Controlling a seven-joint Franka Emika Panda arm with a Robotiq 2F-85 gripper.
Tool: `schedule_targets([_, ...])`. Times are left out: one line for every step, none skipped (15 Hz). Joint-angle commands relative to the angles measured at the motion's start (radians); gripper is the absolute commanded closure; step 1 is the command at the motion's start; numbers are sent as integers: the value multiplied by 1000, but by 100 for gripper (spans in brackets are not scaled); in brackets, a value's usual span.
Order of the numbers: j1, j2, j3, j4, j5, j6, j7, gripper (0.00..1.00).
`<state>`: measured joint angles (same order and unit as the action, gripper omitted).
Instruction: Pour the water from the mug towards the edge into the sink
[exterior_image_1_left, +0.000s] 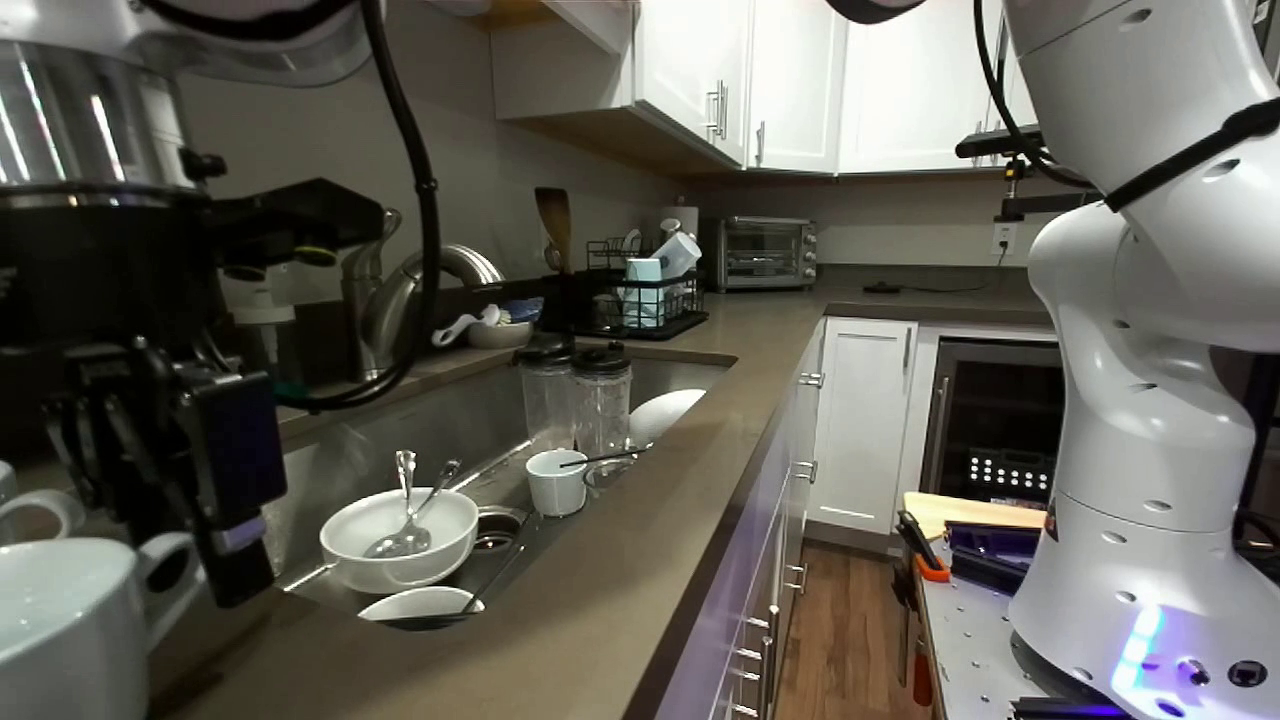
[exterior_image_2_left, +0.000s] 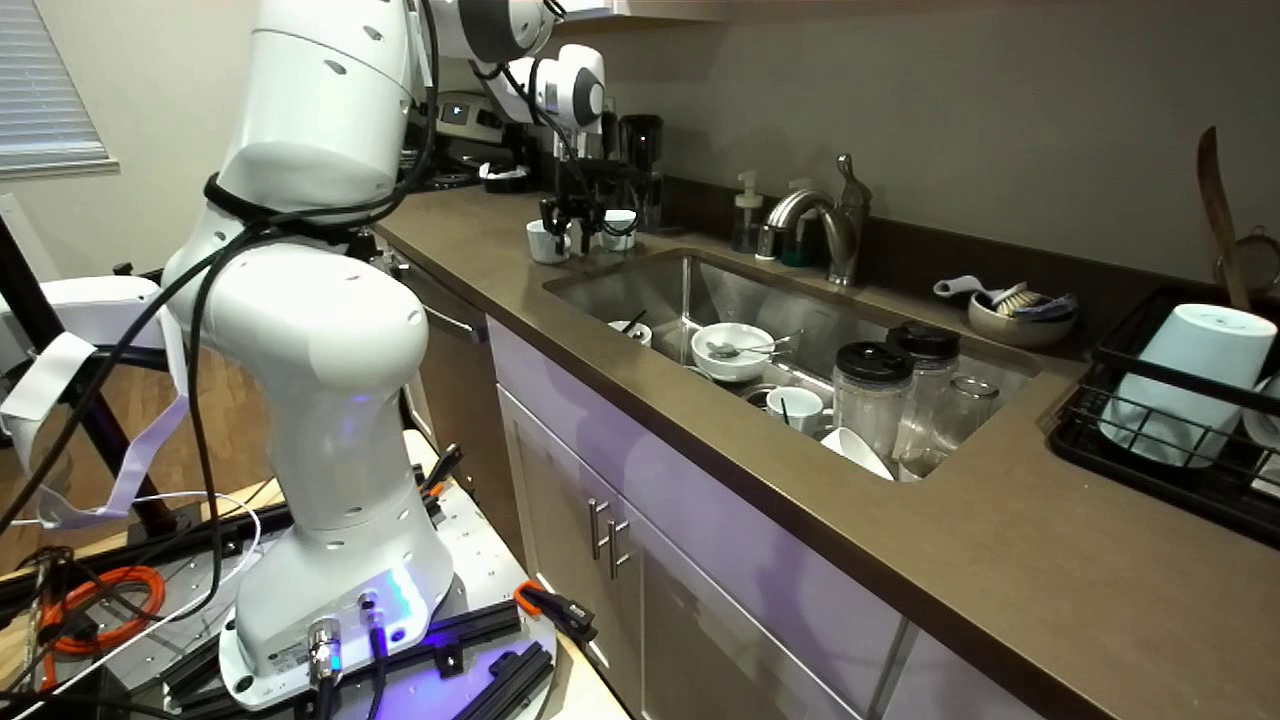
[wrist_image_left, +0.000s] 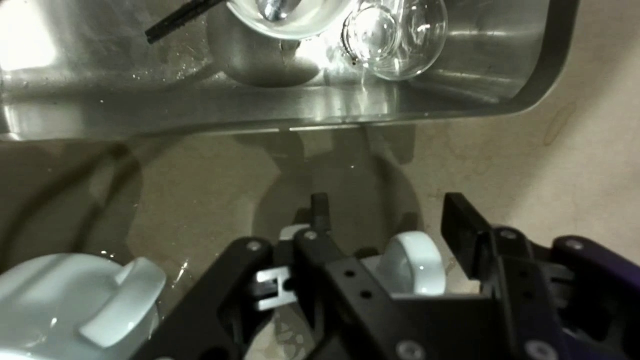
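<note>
Nearest stands a white, glossy, round-bodied mug (exterior_image_1_left: 65, 640), upright on the brown, smooth countertop (exterior_image_1_left: 620, 550) near the left end of the silvery steel sink (exterior_image_2_left: 740, 297). It is the one closer to the counter's near edge, so I take it for the mug meant. Standing level would keep any water in, though I cannot make out a water surface, and a place beside the sink should mean only a short carry. A second white round mug (wrist_image_left: 55, 300) stands apart on the far, wall side and is probably best left alone.

The black two-fingered gripper (wrist_image_left: 389, 205) has its fingers (wrist_image_left: 462, 235) well apart, with nothing clamped. In the wrist view the mug's white curved handle (wrist_image_left: 420, 265) lies between them, closer to the right one, with a clear gap on the left; whether it touches on the right I cannot tell. The mug's body is mostly hidden beneath the gripper. That handle points towards the sink, which likely explains the gripper's position: a thin loop suits a pinch better than a wide body, and the rim could then tip over the sink, where a round white bowl (exterior_image_1_left: 400, 570) holds shiny metal cutlery (exterior_image_1_left: 410, 540)
</note>
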<state>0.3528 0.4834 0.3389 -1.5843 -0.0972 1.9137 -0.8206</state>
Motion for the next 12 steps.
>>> schedule_targets([-13,-12,8,-6,6,-8,-26,19])
schedule_targets([-13,-10,9,-4,7,-8,-28,17])
schedule_targets([-13,-9,10,-2,7,-6,-31,17])
schedule_targets([-13,-9,11,-1,8,-4,-33,21])
schedule_targets([-13,-7,12,0,9,0,-38,26])
schedule_targets([-14,-6,13,1,11,1,-41,29])
schedule_targets([-13,-5,14,2,10,3,-48,50])
schedule_targets([-13,-4,15,2,12,6,-52,53])
schedule_targets([-13,-3,15,3,12,9,-57,55])
schedule_targets([-4,-1,19,-2,11,14,-49,61])
schedule_targets([-2,1,20,-1,12,15,-50,69])
schedule_targets([0,2,23,0,12,14,-50,40])
